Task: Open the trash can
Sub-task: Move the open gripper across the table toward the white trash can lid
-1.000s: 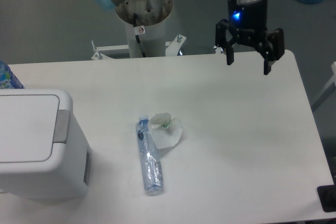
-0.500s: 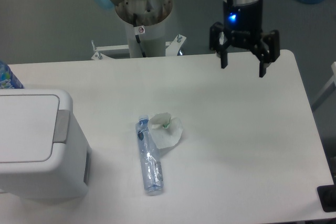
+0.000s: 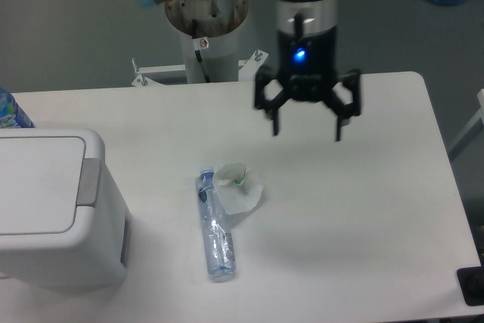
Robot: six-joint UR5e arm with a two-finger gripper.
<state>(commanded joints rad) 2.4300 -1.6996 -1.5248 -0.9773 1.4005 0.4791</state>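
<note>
Our hand (image 3: 306,119) hangs over the middle of the bench (image 3: 363,209) with its fingers spread wide and nothing between them. The trash can (image 3: 53,206) sits at the near left edge, lid flat, well apart from us. On the way there we could clip the plastic bottle (image 3: 215,226) or the crumpled wrapper (image 3: 240,188) lying between, or press beside the grey tab (image 3: 89,181) and miss it. A second ago we were over the far right corner; we have since swung left and nearer.
</note>
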